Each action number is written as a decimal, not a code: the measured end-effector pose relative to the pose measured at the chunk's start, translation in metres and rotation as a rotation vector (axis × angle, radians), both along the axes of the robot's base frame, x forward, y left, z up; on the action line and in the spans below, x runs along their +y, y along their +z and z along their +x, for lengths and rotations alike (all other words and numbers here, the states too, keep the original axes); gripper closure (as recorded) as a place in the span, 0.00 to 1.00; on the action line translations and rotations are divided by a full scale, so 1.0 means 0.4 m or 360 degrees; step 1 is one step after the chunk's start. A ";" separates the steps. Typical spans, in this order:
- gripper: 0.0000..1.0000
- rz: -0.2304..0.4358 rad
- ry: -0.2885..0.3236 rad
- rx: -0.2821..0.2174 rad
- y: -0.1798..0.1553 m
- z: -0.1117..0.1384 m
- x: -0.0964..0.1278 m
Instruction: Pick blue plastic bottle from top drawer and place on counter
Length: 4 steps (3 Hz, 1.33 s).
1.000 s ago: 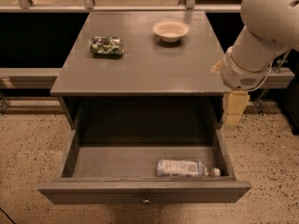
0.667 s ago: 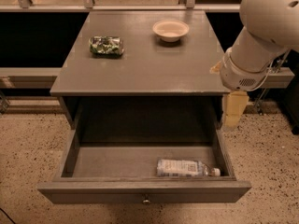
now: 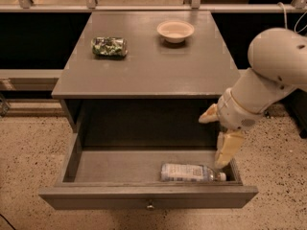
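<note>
The grey counter (image 3: 158,66) stood narrower than the drawer (image 3: 120,166), which was pulled out below it over a speckled floor (image 3: 29,152). The robot's white arm (image 3: 273,71) reached in from the right, with its gripper (image 3: 213,140) hanging over the drawer's right end, near the capped end of the bottle (image 3: 187,172). The gripper appeared released, its 2 cream fingers (image 3: 228,148) spread apart and holding nothing, though 1 of them was foreshortened and hard to read. The bottle lay on its side on the drawer floor, close behind the front panel and right of centre, with its cap pointing right. On the counter sat 1 pale bowl (image 3: 175,30) at the back, right of centre, and 1 green-and-white packet (image 3: 109,46) well to its left. A small round knob (image 3: 150,206) marked the middle of the drawer front.
</note>
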<state>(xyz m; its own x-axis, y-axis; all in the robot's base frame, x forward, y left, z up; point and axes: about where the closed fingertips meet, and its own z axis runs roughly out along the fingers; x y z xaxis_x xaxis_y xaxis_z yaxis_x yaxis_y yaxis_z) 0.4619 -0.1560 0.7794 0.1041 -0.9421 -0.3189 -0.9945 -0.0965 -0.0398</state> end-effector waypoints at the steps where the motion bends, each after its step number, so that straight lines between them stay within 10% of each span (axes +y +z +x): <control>1: 0.29 0.0099 0.0103 0.0111 -0.108 -0.091 0.087; 4: 0.42 0.0089 0.0129 0.0147 -0.288 -0.093 0.185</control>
